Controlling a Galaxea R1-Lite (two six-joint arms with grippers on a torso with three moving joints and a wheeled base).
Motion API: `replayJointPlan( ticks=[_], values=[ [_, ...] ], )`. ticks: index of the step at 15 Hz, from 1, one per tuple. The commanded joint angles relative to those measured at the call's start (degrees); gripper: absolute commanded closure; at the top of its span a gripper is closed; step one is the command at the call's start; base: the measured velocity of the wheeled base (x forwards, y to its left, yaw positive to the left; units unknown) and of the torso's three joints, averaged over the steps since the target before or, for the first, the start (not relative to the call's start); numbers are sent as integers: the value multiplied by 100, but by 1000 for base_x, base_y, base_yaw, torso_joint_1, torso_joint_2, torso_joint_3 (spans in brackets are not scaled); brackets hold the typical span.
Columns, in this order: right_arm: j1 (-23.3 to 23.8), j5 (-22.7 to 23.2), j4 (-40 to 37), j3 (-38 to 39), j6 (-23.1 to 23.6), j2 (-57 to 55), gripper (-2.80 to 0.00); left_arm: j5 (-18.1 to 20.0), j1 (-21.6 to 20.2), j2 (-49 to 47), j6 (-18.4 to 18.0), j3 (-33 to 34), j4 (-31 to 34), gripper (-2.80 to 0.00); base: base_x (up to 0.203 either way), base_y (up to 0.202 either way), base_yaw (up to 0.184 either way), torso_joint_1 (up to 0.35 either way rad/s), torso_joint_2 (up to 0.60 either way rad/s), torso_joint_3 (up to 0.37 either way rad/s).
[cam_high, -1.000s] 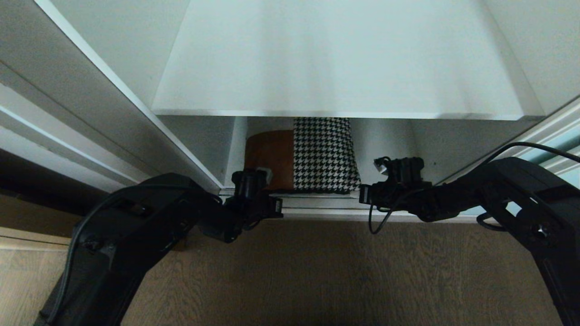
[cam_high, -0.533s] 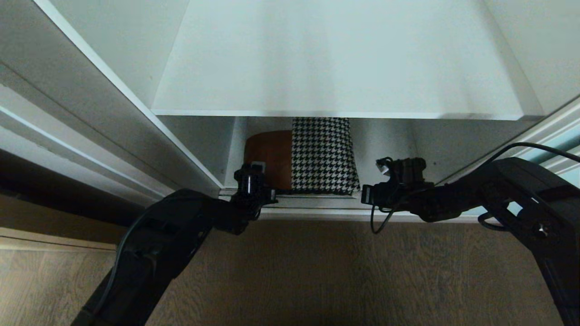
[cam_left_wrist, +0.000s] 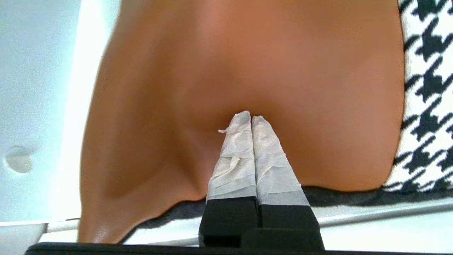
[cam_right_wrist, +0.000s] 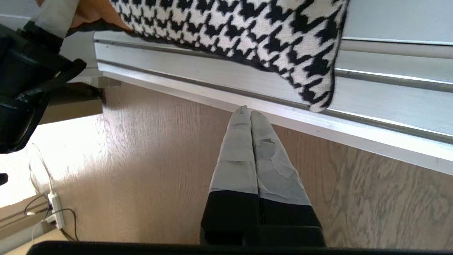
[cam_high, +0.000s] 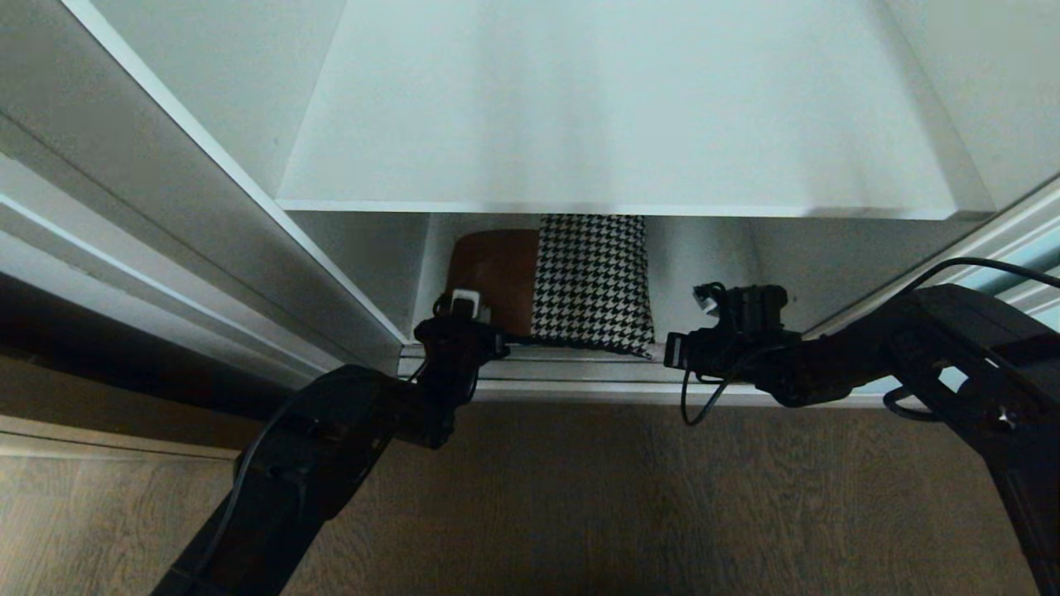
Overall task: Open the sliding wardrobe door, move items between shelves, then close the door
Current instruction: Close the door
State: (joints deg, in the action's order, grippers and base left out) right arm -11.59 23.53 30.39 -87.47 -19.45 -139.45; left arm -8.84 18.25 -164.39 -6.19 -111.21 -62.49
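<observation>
One cushion (cam_high: 571, 281) stands on the lowest shelf (cam_high: 704, 281) of the wardrobe, under a wide white shelf board (cam_high: 613, 124), its lower edge at the silver door track (cam_high: 580, 372) and one houndstooth corner hanging over the track in the right wrist view. Its rust-brown panel faces left, the black-and-white houndstooth panel right. The left hand (cam_left_wrist: 251, 118) is clenched, its taped fingertips (cam_left_wrist: 240, 122) pressed together and pushing into the brown fabric, which dents around them; it grasps nothing. The right hand (cam_right_wrist: 247, 111) is also clenched and empty, held apart from the cushion, in front of the track over the wooden floor (cam_high: 580, 497). At the far right edge shows a strip of the aqua sliding wardrobe door (cam_high: 1014, 269).
</observation>
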Motion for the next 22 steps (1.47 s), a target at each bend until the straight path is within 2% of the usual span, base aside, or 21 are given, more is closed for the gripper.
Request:
replayJointPlan(
  ticks=[1,3,6,9,12,20,22],
  values=[
    [16,20,19,67,-6,107,0,-20,3,-22,-5,31,-68,0,0,0,0,0,0,0],
    [17,40,14,246,11,257,0,-96,12,65,-22,192,-166,0,0,0,0,0,0,0],
    [17,43,27,735,-5,771,0,-135,17,702,-31,806,-214,0,0,0,0,0,0,0],
    [17,27,61,1554,48,1513,0,-171,48,1512,-69,1670,-327,0,0,0,0,0,0,0],
    [2,21,364,2538,45,2165,0,-225,63,2271,-299,2188,-337,0,0,0,0,0,0,0],
    [-126,8,740,5081,27,4259,0,-499,62,4907,-451,5430,-460,0,0,0,0,0,0,0],
    [-116,-12,749,5700,22,4892,0,-834,58,5429,-469,5931,-484,0,0,0,0,0,0,0]
  ],
)
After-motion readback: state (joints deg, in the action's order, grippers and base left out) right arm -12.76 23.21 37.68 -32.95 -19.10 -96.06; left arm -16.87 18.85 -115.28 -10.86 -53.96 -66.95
